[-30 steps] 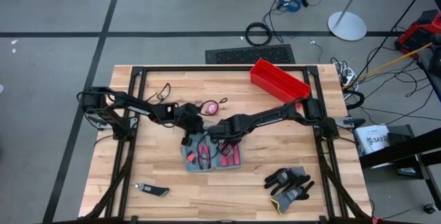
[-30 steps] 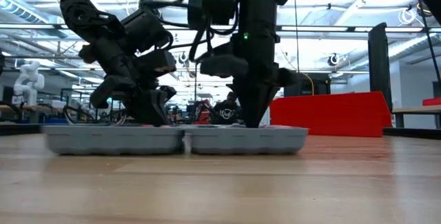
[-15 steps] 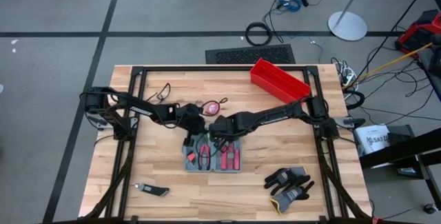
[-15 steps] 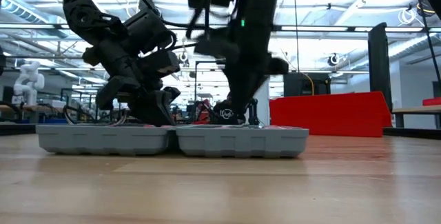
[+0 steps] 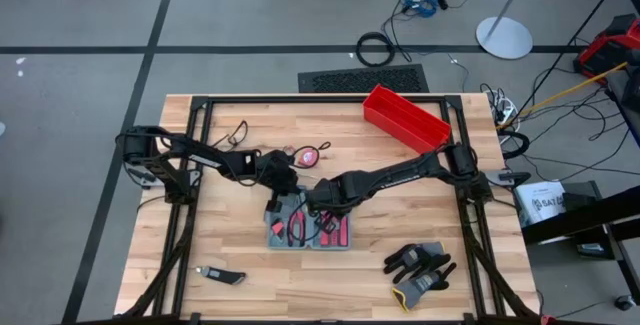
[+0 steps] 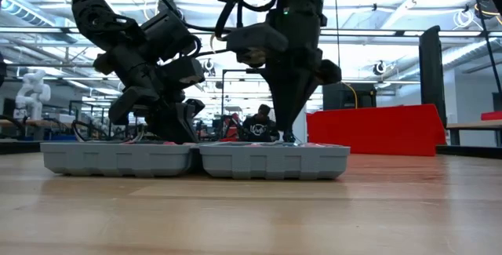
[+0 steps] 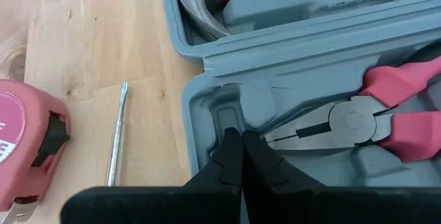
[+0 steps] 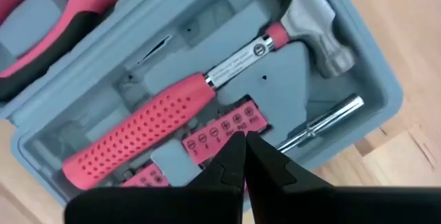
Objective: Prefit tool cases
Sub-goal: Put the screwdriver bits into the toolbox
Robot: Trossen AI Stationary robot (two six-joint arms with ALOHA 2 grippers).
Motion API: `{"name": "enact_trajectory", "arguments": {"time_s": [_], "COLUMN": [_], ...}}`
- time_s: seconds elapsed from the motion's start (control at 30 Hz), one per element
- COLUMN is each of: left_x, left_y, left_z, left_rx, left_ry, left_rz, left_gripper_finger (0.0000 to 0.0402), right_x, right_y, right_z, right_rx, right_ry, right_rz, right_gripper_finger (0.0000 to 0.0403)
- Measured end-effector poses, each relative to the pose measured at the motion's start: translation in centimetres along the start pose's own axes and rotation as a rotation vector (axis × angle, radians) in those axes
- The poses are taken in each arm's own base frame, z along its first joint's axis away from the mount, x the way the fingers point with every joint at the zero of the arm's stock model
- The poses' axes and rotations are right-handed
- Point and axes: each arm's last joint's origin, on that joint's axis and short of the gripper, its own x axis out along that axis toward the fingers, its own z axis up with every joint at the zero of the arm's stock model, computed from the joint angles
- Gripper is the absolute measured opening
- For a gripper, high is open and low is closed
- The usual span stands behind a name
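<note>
The grey-blue tool case (image 5: 308, 228) lies open and flat on the wooden table. Pink-handled pliers (image 7: 372, 117) sit in its left half, and a pink-handled hammer (image 8: 158, 117) and a pink bit strip (image 8: 220, 131) in its right half. My left gripper (image 7: 236, 140) is shut, its tips down in an empty slot at the far edge of the left half. My right gripper (image 8: 242, 141) is shut and points straight down over the bit strip in the right half (image 6: 289, 136). My left gripper has its shut fingertips (image 7: 231, 148) set into an empty moulded slot (image 7: 227, 114) near the far edge of the case's left half. It comes slanting down from the table's left. The case lies flat on the table. My right gripper hovers at the bit strip (image 8: 238, 122); I cannot tell whether it touches.
A red bin (image 5: 405, 117) stands at the far right. Black gloves (image 5: 420, 265) lie near right and a small knife (image 5: 222, 276) near left. A pink tape measure (image 7: 27, 145) and a thin metal shaft (image 7: 117, 141) lie on the table beyond the case's far edge.
My right gripper has risen a little off the case's right half and drifted toward the table's near edge, still shut. The case has turned slightly on the table and now lies squarer to the near edge. My left gripper has kept its place.
</note>
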Motion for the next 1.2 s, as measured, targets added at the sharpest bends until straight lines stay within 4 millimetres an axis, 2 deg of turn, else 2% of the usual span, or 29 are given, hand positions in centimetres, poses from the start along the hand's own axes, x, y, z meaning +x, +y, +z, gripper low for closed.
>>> {"name": "enact_trajectory", "arguments": {"time_s": [0.17, 0.37, 0.57, 0.87, 1.1, 1.2], "left_x": [0.0, 0.0, 0.0, 0.0, 0.0, 0.0], "left_y": [0.0, 0.0, 0.0, 0.0, 0.1, 0.1], "left_z": [0.0, -0.1, -0.1, -0.1, -0.1, -0.1], "left_rx": [0.0, -0.001, -0.003, -0.004, 0.005, 0.004], "left_ry": [0.001, 0.004, 0.008, 0.012, 0.007, 0.008], "left_rz": [0.001, 0.002, 0.004, 0.004, 0.008, 0.009], "left_gripper_finger": [0.0, 0.0, 0.0, 0.0, 0.0, 0.0], "right_x": [0.5, 2.1, 2.6, 5.6, 5.6, 4.7], "right_y": [0.3, 0.5, 0.6, 0.6, 0.4, 0.1], "right_z": [0.0, -0.1, -0.2, -0.4, -0.1, 0.0], "right_rx": [-0.004, 0.0, -0.002, -0.09, -0.125, -0.116], "right_ry": [-0.002, 0.043, 0.064, 0.137, 0.137, 0.121], "right_rz": [0.006, 0.0, -0.001, -0.042, -0.027, -0.031], "right_gripper_finger": [0.0, 0.0, 0.0, 0.0, 0.0, 0.0]}}
